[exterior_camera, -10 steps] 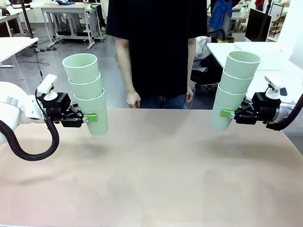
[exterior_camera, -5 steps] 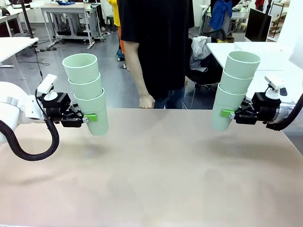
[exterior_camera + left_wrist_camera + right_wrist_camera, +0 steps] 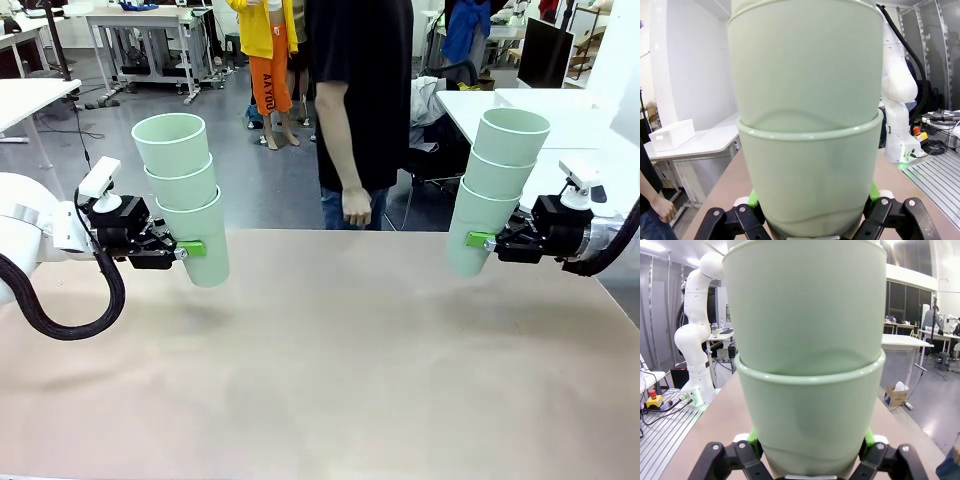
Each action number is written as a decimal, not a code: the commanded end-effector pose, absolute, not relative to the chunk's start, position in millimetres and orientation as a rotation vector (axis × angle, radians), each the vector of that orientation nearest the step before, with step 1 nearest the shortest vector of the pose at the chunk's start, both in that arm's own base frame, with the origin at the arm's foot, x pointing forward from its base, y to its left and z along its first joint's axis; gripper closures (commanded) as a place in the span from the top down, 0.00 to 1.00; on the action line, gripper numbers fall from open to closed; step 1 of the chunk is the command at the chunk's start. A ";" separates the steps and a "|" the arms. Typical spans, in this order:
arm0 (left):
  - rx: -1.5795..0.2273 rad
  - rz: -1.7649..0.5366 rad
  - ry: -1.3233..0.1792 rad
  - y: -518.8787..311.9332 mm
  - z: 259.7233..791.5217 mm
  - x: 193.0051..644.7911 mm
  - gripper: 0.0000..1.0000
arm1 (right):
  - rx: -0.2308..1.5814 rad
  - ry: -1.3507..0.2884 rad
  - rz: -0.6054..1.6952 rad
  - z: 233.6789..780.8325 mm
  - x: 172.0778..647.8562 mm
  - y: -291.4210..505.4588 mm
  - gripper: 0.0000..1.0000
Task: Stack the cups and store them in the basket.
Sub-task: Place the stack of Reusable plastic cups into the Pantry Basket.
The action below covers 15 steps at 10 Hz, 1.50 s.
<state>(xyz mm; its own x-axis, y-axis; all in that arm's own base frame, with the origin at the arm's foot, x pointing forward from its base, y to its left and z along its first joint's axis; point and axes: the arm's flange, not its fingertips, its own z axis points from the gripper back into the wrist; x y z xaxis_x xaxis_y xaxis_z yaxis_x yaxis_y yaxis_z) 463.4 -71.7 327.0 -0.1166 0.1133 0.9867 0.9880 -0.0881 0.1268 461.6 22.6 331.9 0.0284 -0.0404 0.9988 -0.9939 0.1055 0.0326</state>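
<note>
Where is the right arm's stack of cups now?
In the front view, the right stack of three cups hangs above the right side of the table, clamped by the right gripper.

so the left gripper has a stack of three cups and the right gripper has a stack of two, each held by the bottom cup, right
Not quite. The front view shows the right gripper holding three nested cups, not two: count the rims in the right stack. The rest is right: the left gripper holds the left stack of three, and each gripper clamps its bottom cup.
</note>
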 end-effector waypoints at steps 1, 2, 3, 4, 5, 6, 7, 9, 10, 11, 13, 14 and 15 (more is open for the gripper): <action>-1.300 -1.329 -1.344 -72.3 332.0 463.1 0.87 | 1.163 -1.284 1.081 336.8 463.9 24.4 0.85; -1.300 -1.329 -1.344 -72.3 332.0 463.1 0.87 | 1.163 -1.284 1.081 336.8 463.9 24.4 0.85; -1.300 -1.329 -1.344 -72.3 332.0 463.1 0.87 | 1.163 -1.284 1.081 336.8 463.9 24.4 0.85; -1.300 -1.329 -1.344 -72.3 332.0 463.1 0.87 | 1.163 -1.284 1.081 336.8 463.9 24.4 0.85; -1.300 -1.329 -1.344 -72.3 332.0 463.1 0.87 | 1.163 -1.284 1.081 336.8 463.9 24.4 0.85; -1.300 -1.329 -1.344 -72.3 332.0 463.1 0.87 | 1.163 -1.284 1.081 336.8 463.9 24.4 0.85; -1.300 -1.329 -1.344 -72.3 332.0 463.1 0.87 | 1.163 -1.284 1.081 336.8 463.9 24.4 0.85; -1.300 -1.329 -1.344 -72.3 332.0 463.1 0.87 | 1.163 -1.284 1.081 336.8 463.9 24.4 0.85; -1.300 -1.329 -1.344 -72.3 332.0 463.1 0.87 | 1.163 -1.284 1.081 336.8 463.9 24.4 0.85; -1.300 -1.329 -1.344 -72.3 332.0 463.1 0.87 | 1.163 -1.284 1.081 336.8 463.9 24.4 0.85; -1.300 -1.329 -1.344 -72.3 332.0 463.1 0.87 | 1.163 -1.284 1.081 336.8 463.9 24.4 0.85; -1.300 -1.329 -1.344 -72.3 332.0 463.1 0.87 | 1.163 -1.284 1.081 336.8 463.9 24.4 0.85; -1.300 -1.329 -1.344 -72.3 332.0 463.1 0.87 | 1.163 -1.284 1.081 336.8 463.9 24.4 0.85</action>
